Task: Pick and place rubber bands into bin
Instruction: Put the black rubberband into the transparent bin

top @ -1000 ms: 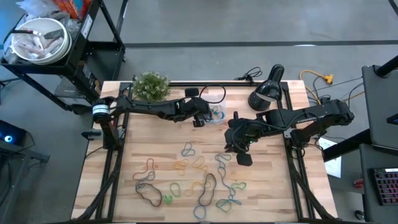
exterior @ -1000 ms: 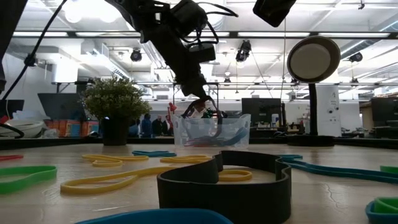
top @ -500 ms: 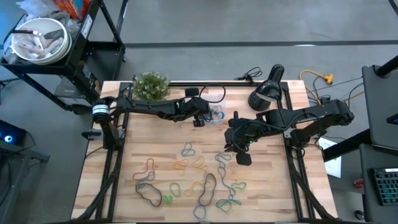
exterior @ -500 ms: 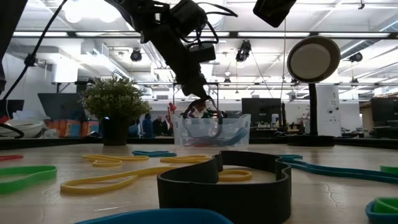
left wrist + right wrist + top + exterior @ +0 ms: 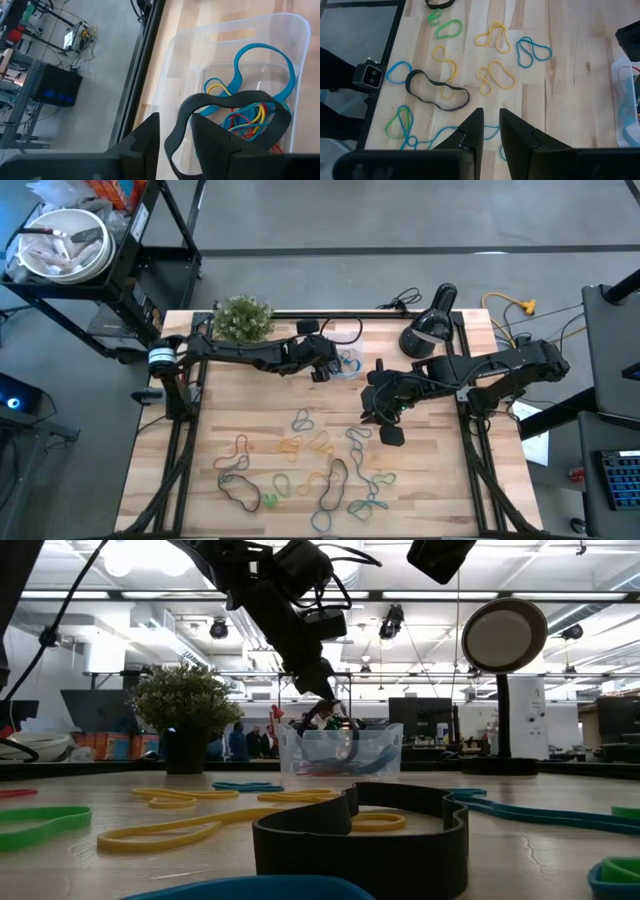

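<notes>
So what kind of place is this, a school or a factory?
Probably a robot lab or workshop. Two robot arms work at a wooden table on a bare concrete floor, long ceiling lights run over a big open room, and computer screens stand behind.

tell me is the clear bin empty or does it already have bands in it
Not empty. The bin holds several rubber bands: blue, yellow and red loops on its floor, and a black band hangs over it.
</notes>
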Robot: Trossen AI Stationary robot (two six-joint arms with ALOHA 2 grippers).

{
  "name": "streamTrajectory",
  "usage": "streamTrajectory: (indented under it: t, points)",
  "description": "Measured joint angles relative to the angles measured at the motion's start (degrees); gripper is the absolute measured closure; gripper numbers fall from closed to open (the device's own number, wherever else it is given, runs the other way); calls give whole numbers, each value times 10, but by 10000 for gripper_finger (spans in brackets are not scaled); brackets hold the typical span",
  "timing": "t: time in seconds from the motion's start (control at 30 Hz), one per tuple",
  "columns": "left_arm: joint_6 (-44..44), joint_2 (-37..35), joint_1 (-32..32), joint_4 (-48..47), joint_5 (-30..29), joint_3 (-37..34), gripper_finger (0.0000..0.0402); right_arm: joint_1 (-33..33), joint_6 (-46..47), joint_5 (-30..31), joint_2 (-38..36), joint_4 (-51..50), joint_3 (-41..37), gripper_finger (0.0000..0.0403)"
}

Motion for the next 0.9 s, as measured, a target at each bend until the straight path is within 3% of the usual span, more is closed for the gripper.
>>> streamTrajectory:
  t: [0.9]
  points:
    - [0,-36,-1,-7,-2,9,304,0,-12,1,0,2,-37,346]
